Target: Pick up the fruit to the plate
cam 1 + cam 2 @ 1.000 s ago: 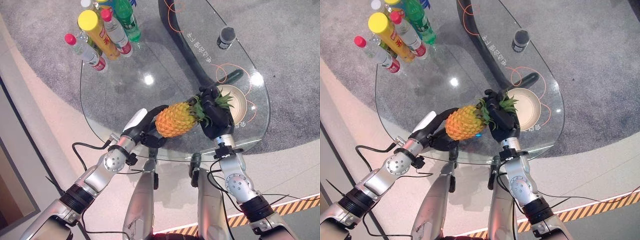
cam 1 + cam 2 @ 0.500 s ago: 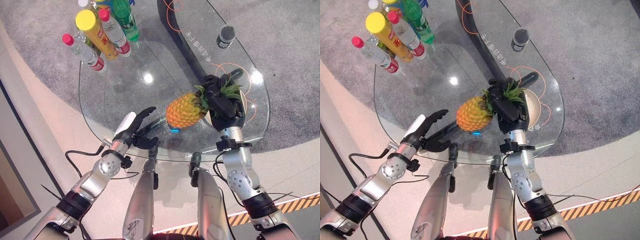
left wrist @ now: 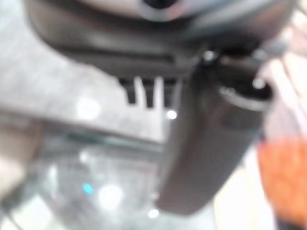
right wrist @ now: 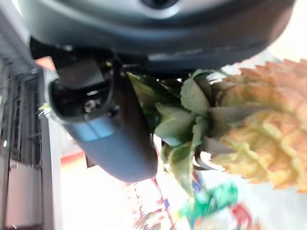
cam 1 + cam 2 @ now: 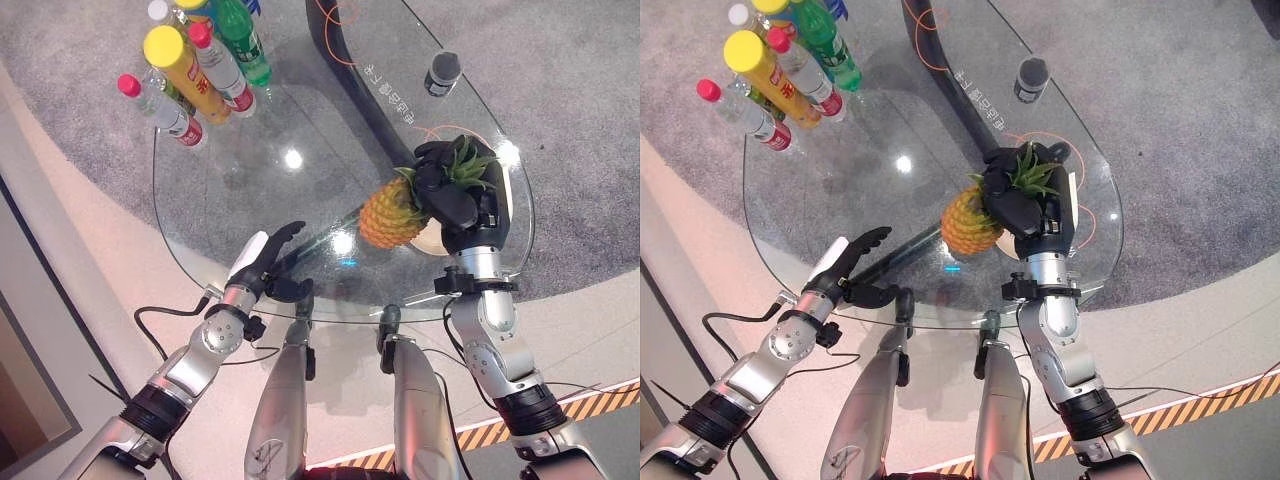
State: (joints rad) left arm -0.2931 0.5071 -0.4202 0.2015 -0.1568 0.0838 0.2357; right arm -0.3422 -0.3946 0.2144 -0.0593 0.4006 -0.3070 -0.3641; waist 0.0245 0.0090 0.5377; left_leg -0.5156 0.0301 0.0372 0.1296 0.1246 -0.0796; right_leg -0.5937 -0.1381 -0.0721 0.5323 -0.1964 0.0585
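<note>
A glass table [image 5: 250, 190] stood on grey carpet, with a pale floor strip along its near edge. At the table's far left corner stood a cluster of bottles [image 5: 195, 65], and a small dark cup [image 5: 443, 72] sat near the far right edge. The right hand [image 5: 455, 195] was clamped on the leafy crown of the pineapple [image 5: 392, 212], holding the fruit in the air with its body pointing left. It hung at the left rim of the plate [image 5: 1080, 222], which lay at the table's right side, mostly hidden under the hand and fruit. The left hand [image 5: 262, 262] hovered over the table's near left edge, well apart from the pineapple, fingers spread and holding nothing.
</note>
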